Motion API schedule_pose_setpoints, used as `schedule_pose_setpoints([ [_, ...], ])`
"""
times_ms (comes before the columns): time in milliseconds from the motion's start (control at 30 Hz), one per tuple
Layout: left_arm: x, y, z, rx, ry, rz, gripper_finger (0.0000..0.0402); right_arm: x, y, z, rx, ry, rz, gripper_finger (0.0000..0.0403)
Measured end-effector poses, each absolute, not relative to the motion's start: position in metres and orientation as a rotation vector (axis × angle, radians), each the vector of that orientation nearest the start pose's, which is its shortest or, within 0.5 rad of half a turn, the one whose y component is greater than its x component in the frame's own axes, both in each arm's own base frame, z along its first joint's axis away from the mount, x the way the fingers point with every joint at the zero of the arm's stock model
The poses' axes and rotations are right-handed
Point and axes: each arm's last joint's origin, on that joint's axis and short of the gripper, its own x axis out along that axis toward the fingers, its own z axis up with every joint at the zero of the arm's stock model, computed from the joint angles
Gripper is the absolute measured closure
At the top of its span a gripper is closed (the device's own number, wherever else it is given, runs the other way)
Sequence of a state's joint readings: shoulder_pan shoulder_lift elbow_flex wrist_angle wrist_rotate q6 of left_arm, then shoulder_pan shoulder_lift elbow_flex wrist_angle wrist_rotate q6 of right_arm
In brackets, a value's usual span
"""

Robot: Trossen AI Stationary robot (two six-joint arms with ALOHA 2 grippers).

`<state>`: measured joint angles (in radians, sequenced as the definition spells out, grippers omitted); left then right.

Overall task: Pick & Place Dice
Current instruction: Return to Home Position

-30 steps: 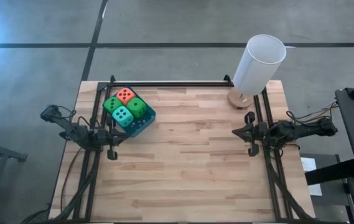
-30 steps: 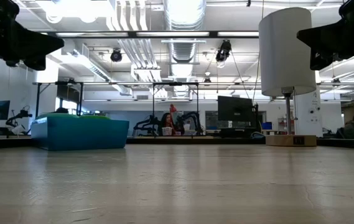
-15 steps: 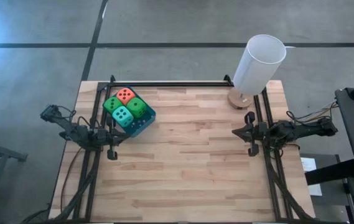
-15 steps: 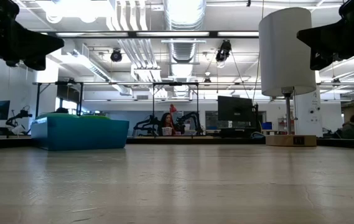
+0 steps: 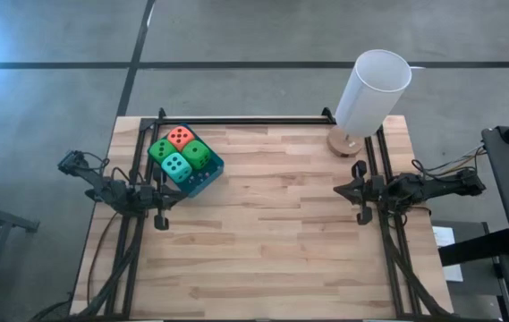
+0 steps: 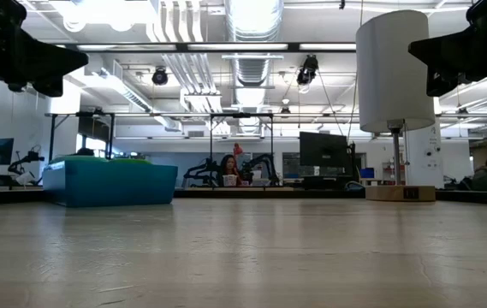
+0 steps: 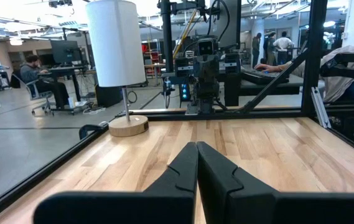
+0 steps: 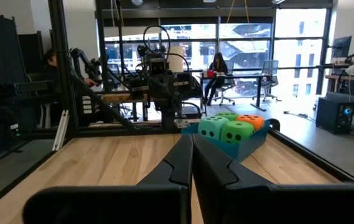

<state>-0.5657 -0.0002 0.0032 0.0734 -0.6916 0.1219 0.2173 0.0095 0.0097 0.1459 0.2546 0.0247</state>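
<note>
Left claw (image 5: pixel 166 197), seen from above, sits at the table's (image 5: pixel 272 241) left edge and points inward. Right claw (image 5: pixel 339 190) sits at the right edge, facing it. The two are well apart, and neither touches anything. All four dice lie packed in the tray (image 5: pixel 211 177) near the far left corner, just beyond the left claw. The red die (image 5: pixel 180 137) is farthest back, one green die (image 5: pixel 160 150) is to the left, the other green die (image 5: pixel 199 154) is to the right, and the teal die (image 5: pixel 175 165) is nearest. A lamp (image 5: pixel 372 89) stands at the far right corner.

In the low view the tray rests on the table at the left, with slivers of green showing above its rim. The lamp stands at the right. Dark parts of the left arm (image 6: pixel 12 47) and the right arm (image 6: pixel 474 47) hang in the upper corners, clear of the wood. A person (image 6: pixel 226 167) sits far back in the room.

In the left wrist view the left claw's fingers (image 7: pixel 183 171) are pressed flat together with nothing between them. Past them are bare wood, the lamp and the right arm across the table.

In the right wrist view the right claw's fingers (image 8: pixel 180 165) are likewise closed and hold nothing. Past them the tray sits with the dice rising above its wall: teal and green in front, red behind. The left arm stands beside it.
</note>
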Motion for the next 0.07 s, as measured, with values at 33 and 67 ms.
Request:
schedule_pose_setpoints([
  [33, 0.0864, -0.0330, 0.1712, 0.076, -0.055, 0.129, 0.0391, 0.0951, 0.0135, 0.1800, 0.059, -0.143, -0.036, 0.0394],
  [67, 0.0864, -0.0330, 0.1712, 0.076, -0.055, 0.129, 0.0391, 0.0950, 0.0135, 0.1801, 0.058, -0.143, -0.035, 0.0394],
])
